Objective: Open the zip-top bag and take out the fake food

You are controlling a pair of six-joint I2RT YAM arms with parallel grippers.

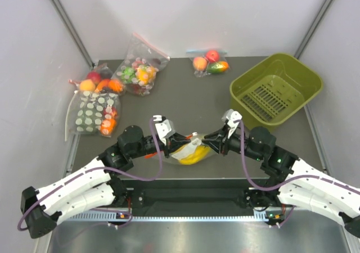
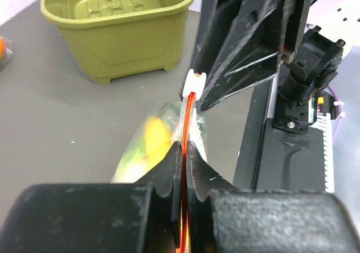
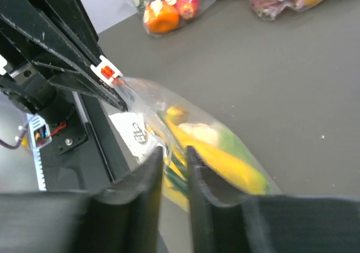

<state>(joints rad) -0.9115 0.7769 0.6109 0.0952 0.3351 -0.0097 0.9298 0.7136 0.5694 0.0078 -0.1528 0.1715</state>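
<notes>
1. Here is the zip-top bag [image 1: 181,150], held up over the near middle of the dark tabletop [image 1: 185,104], strung between the two arms
2. The left jaws are clamping shut on the bag's red-orange zip strip [image 2: 187,118], which is standing edge-up between them
3. From that grip the strip is running on as one thin line to a white slider [image 2: 195,83], and the slider is sitting close to both sets of jaws
4. The right jaws are standing just a slit apart at the bag's right side. Crinkly film and a white label [image 3: 134,132] are showing around the gap, and I cannot tell whether they are pinching the plastic
5. The fake food is lying inside the bag: yellow bananas [image 1: 194,155] and a pale green-and-white leafy head [image 3: 209,134] are pressing against the clear film
6. An olive-green basket [image 1: 306,76] is standing at the far right, well apart from the bag
7. Over on the far left, a white-dotted bag [image 1: 93,115], a fruit bag [image 1: 98,83] and a bag of multicolour pieces [image 1: 140,70] are lying together, and a small fruit bag [image 1: 209,63] is resting at the far middle
</notes>
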